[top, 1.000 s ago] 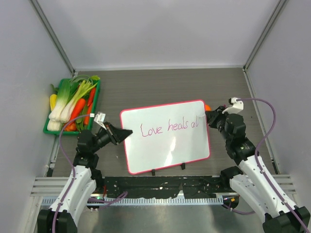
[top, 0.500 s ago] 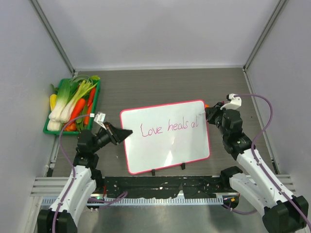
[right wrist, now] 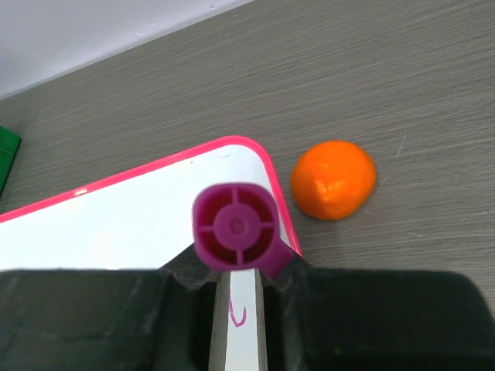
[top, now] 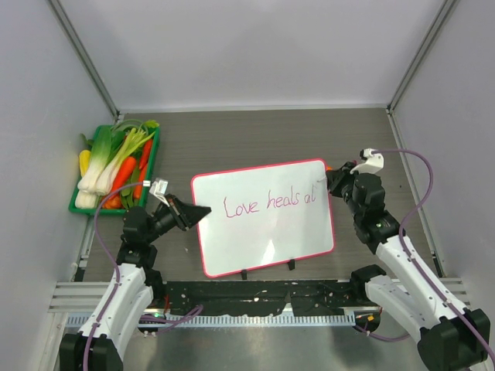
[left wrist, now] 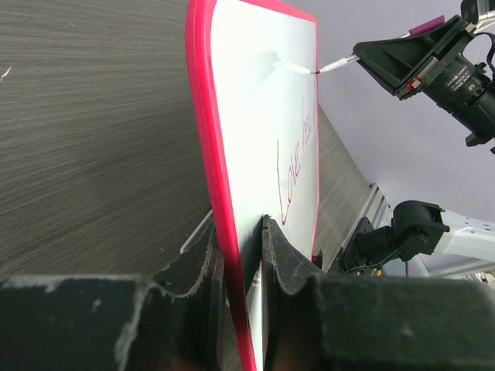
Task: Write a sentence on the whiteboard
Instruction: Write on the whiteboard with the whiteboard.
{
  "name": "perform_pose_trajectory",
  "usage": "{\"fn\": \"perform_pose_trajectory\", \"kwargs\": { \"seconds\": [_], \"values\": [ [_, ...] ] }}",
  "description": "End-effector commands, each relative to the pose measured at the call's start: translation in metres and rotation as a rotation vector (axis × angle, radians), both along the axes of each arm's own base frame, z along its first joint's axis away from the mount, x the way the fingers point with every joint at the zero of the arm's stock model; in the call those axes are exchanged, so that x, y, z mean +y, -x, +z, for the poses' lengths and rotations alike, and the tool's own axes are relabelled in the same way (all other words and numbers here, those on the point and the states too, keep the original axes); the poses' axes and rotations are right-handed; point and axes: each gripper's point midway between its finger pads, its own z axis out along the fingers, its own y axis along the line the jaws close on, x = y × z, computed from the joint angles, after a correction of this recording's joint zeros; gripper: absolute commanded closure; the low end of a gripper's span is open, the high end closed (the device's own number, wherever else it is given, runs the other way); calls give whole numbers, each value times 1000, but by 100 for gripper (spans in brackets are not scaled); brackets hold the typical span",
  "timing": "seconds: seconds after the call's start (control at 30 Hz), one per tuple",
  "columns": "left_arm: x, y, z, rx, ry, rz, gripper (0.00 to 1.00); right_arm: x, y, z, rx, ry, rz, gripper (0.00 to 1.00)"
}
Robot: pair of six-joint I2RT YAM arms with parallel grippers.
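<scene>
**A:** The whiteboard (top: 263,236) sits mid-table (top: 255,135), closer to the near edge. It has a pink-red frame all round and two black feet (top: 244,272) on its near long side.

**B:** And there's writing (top: 271,203) on it, "Love heals al" in pink, running toward the board's right edge.

**A:** The left gripper (top: 199,214) has the board's left edge, jaws clamped on the frame, one finger on each face.

**B:** Over on the other side, the right gripper (top: 332,185) is closed around a marker (right wrist: 234,228). Its magenta butt end faces the wrist camera. The pale tip is down on the board just past that last letter, near the far right corner.

**A:** Just off that corner there's an orange (right wrist: 333,179) on the bare table, beside the frame but not touching it.

**B:** And against the table's left edge, well apart from the board, is a green tray (top: 74,207) packed with vegetables (top: 116,158): leeks, carrots, something yellow.
</scene>
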Motion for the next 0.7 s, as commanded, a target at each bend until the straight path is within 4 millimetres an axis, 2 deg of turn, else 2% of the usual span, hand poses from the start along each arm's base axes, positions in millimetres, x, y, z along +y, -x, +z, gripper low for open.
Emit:
{"fn": "perform_pose_trajectory", "kwargs": {
  "seconds": [0.0,0.5,0.67],
  "values": [
    [19,-18,-21,-82,-145,102,100,-4,4,7,-22,5,-6,99],
    [19,-18,-20,-87,-143,102,100,0,22,-17,53,11,37,99],
    [20,-18,-20,-87,-143,105,100,0,27,-18,65,10,47,99]
  ]
}}
